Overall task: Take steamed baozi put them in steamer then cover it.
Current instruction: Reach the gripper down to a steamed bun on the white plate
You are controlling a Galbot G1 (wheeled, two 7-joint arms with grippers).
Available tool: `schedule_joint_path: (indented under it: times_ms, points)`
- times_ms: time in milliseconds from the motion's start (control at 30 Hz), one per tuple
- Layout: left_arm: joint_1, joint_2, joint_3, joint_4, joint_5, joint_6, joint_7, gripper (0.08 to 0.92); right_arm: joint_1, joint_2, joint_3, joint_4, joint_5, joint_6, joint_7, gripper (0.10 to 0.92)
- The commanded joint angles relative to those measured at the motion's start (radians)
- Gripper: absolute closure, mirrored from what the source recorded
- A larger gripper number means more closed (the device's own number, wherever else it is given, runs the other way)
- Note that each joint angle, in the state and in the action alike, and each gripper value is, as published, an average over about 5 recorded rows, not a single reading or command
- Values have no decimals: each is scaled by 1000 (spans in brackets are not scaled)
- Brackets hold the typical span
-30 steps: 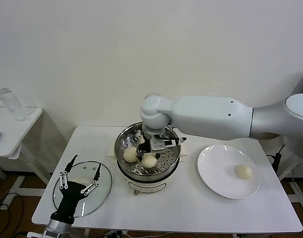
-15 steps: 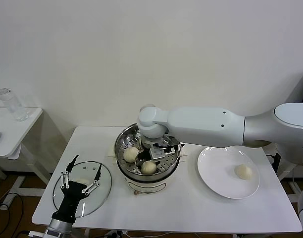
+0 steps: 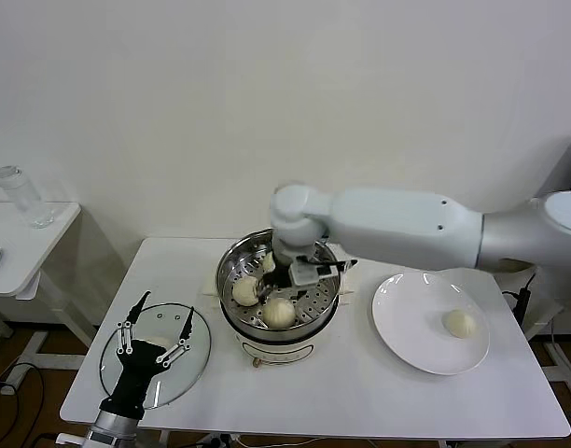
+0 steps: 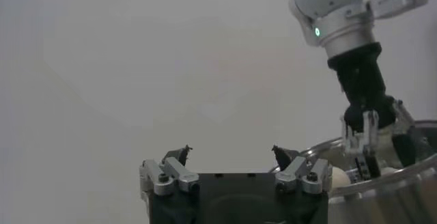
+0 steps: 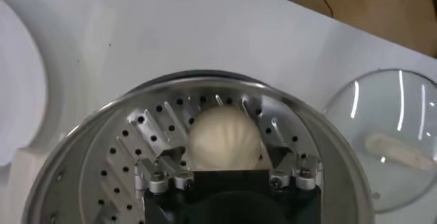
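The steamer (image 3: pixel 231 308) stands mid-table, its perforated tray (image 5: pixel 130 150) showing. Two steamed baozi (image 3: pixel 245 291) (image 3: pixel 279 313) lie on that tray, and a third (image 3: pixel 267 264) peeks out behind the gripper. Another baozi (image 3: pixel 460 324) sits on the white plate (image 3: pixel 407 317). My right gripper (image 3: pixel 271 280) reaches down inside the pot and is open; one baozi (image 5: pixel 224 136) rests on the tray between its spread fingers (image 5: pixel 147 157). The cover (image 3: pixel 188 369) lies flat at the front left of the table. My left gripper (image 3: pixel 155 327) hovers open over it with nothing between its fingers (image 4: pixel 181 156).
A side table (image 3: pixel 29 247) with a clear bottle (image 3: pixel 22 196) stands to the left. From the left wrist, the right gripper (image 4: pixel 369 136) shows farther off over the steamer rim (image 4: pixel 382 186). The right arm stretches across above the plate's far side.
My right gripper has opened and let go of a baozi, which now lies on the tray toward the pot's front. The left arm has not moved.
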Motion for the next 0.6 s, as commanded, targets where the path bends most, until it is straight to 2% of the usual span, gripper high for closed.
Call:
schedule_joint_path:
  times_ms: [33,167,333,433,600]
  points:
    - [-4,2,4,2,1,6,-1,177,61,-257,103,-42,283,-359,-106,203]
    - [-12,6,7,3,3,10,-2,177,61,-362,93,-213,444,-540,-82,203]
    - [-18,10,7,-1,3,11,-3,177,20,-453,70,-433,486,-598,-84,203]
    - [-21,12,9,-1,2,11,-4,177,-20,-510,36,-484,502,-606,-82,203]
    - [-26,15,14,4,0,13,-6,177,-121,-592,27,-474,485,-601,-62,203]
